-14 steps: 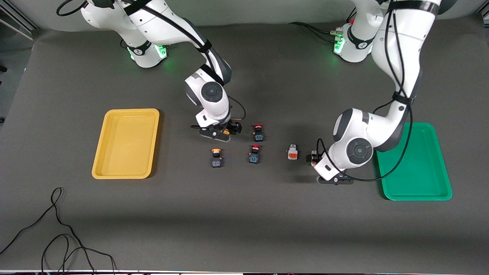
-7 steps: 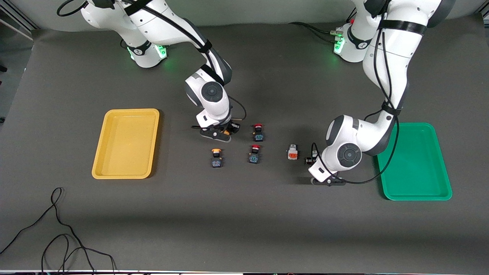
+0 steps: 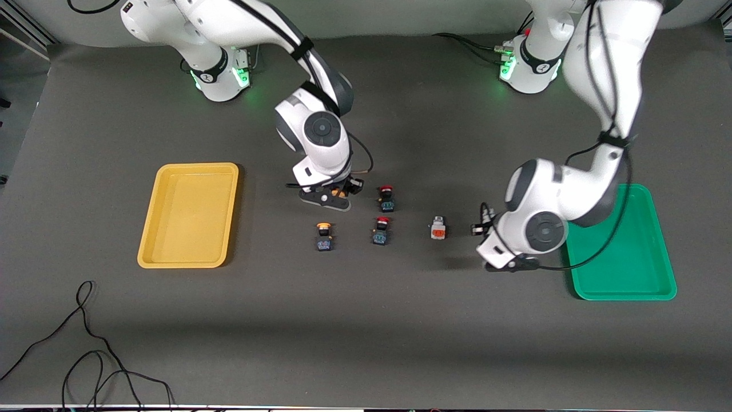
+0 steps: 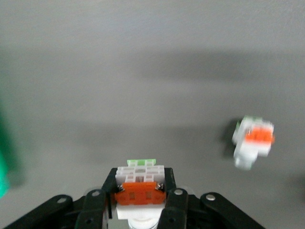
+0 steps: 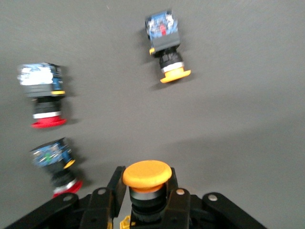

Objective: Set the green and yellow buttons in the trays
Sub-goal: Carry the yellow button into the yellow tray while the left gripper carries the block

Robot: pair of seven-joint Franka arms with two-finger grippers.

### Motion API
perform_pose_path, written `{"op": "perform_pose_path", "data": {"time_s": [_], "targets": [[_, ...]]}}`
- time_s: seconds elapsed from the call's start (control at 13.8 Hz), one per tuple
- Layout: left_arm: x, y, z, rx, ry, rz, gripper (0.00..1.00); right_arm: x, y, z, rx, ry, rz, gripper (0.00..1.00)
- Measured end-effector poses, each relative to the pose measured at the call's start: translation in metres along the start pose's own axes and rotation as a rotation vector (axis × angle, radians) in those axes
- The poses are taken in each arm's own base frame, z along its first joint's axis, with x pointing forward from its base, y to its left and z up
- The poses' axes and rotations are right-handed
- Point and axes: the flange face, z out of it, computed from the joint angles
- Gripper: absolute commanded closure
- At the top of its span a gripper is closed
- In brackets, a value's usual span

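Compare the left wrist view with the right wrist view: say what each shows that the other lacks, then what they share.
Only the left wrist view: the left gripper shut on a white button, with another white button lying on the table.

Only the right wrist view: the right gripper shut on a yellow-capped button, a second yellow-capped button, and two red-capped switches.

Both: the grey table.

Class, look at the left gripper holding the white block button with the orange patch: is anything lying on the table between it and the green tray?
Nothing visible does. The left gripper holds the white block button with the orange patch beside the green plastic tray, with only bare table between. The other white button lies toward the right arm's end, off that path.
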Motion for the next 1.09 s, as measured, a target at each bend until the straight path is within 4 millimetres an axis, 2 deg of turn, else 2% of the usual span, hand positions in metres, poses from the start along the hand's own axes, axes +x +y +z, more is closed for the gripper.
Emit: {"op": "perform_pose_path", "data": {"time_s": [0.07, 0.22, 0.29, 0.36, 0.44, 0.58, 0.65, 0.8, 0.94, 1.09], "targets": [[-0.010, -0.019, -0.030, 0.004, -0.004, -0.021, 1.00, 0.010, 0.005, -0.030, -0.015, -0.007, -0.021, 0.69], [-0.024, -0.071, -0.080, 0.001, 0.018, -0.046, 1.00, 0.039, 0.033, -0.075, -0.036, -0.008, -0.087, 0.69], [-0.026, -0.103, -0.098, 0.017, 0.041, -0.046, 1.00, 0.058, 0.055, -0.091, -0.043, -0.006, -0.127, 0.69], [-0.025, -0.139, -0.107, 0.050, 0.060, -0.037, 1.00, 0.078, 0.083, -0.103, -0.053, -0.010, -0.168, 0.69], [-0.021, -0.175, -0.107, 0.073, 0.062, -0.026, 1.00, 0.101, 0.116, -0.116, -0.060, -0.014, -0.207, 0.69], [-0.011, -0.243, -0.091, 0.070, 0.058, -0.019, 1.00, 0.145, 0.200, -0.136, -0.057, -0.020, -0.283, 0.69], [-0.005, -0.273, -0.078, 0.063, 0.074, -0.002, 1.00, 0.165, 0.251, -0.140, -0.051, -0.028, -0.319, 0.69], [0.007, -0.327, -0.040, 0.046, 0.118, 0.028, 1.00, 0.194, 0.351, -0.137, -0.034, -0.051, -0.379, 0.69], [0.018, -0.364, 0.011, 0.030, 0.165, 0.047, 1.00, 0.208, 0.423, -0.118, -0.008, -0.049, -0.430, 0.69], [0.029, -0.373, 0.056, 0.020, 0.195, 0.055, 1.00, 0.211, 0.464, -0.075, 0.046, -0.021, -0.451, 0.69]]}}
